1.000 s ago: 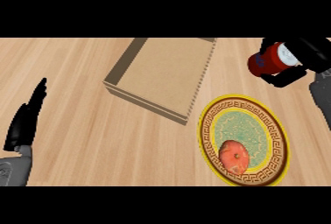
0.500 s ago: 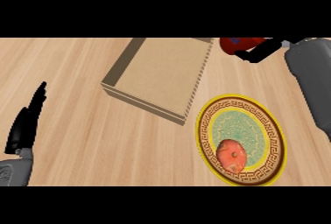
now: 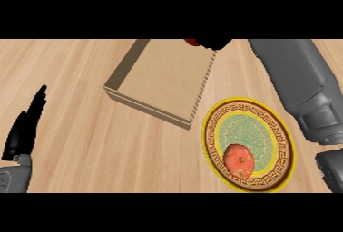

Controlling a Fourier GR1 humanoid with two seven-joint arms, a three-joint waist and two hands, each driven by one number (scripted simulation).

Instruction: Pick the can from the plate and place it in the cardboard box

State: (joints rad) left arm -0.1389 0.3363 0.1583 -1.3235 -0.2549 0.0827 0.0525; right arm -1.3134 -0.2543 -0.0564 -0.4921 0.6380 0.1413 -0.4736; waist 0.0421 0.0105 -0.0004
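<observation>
The can (image 3: 192, 42) is being gripped by the right hand (image 3: 216, 43) above the cardboard box (image 3: 167, 81), while the left hand (image 3: 25, 127) is being held open.

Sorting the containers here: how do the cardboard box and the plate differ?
The cardboard box is rectangular, plain brown and walled; the plate is round, shallow, yellow-rimmed and patterned. The box's visible floor is bare; the plate holds an orange fruit. Both rest on the wooden counter.

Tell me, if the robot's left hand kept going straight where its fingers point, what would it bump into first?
Probably nothing. The left hand rests at the left edge, fingers pointing up the counter. That line looks free as far as the view shows, passing left of the cardboard box.
</observation>
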